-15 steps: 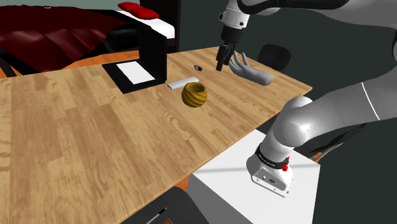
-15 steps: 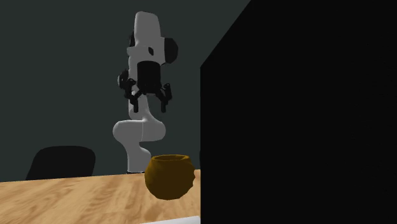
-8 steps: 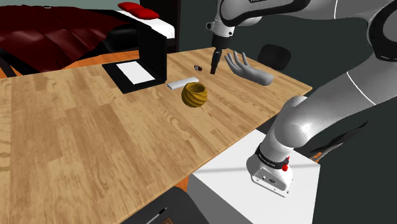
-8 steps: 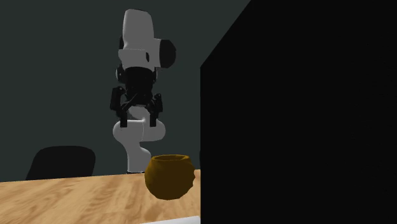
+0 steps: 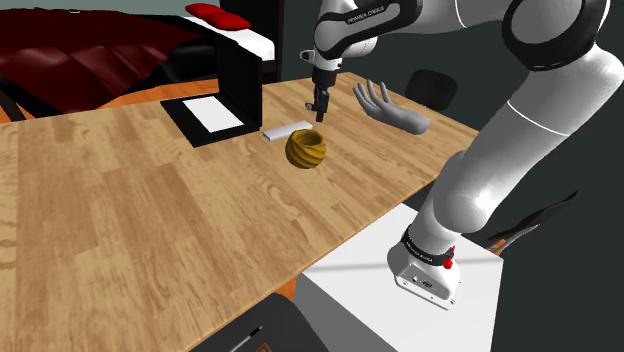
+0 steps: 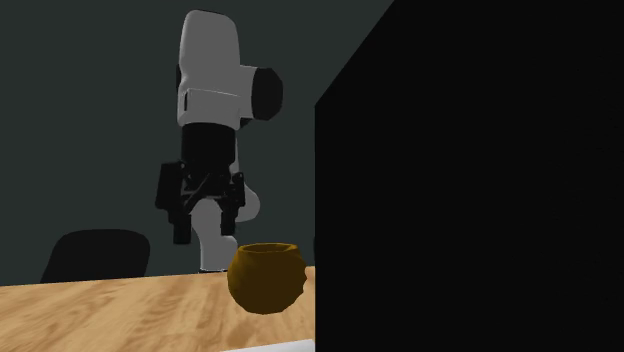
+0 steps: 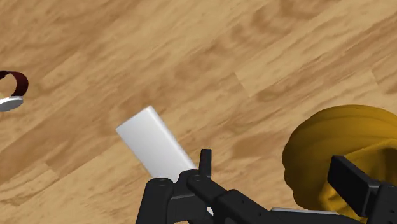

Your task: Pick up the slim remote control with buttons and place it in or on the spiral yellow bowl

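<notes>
The gripper [image 5: 318, 108] hangs open and empty over the white remote [image 7: 159, 147], probably to line up a grasp. The yellow bowl [image 5: 305, 149] stands just beside it.

A pale wooden table [image 5: 150, 220] stands near a bed [image 5: 90, 45] with a dark red cover and a red pillow [image 5: 208, 12], on an orange floor [image 5: 125, 98], with a black chair [image 5: 432, 88] at its far edge and a dark grey wall [image 6: 90, 120] behind.
</notes>
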`<control>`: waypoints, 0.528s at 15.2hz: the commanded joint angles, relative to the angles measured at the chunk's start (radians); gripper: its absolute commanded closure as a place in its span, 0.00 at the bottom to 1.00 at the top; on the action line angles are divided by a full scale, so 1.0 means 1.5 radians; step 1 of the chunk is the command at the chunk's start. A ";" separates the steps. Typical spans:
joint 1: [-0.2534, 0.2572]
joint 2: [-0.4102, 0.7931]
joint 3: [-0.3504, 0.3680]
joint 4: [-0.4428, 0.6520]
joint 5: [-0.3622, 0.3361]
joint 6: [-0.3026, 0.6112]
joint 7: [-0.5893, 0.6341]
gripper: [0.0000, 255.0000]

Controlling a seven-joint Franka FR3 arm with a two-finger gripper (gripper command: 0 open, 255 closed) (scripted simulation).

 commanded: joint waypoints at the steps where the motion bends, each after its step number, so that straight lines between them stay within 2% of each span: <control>1: 0.004 0.056 -0.010 0.034 0.012 0.021 -0.067 0.00; 8: 0.001 0.241 0.000 0.171 0.063 0.068 -0.261 0.00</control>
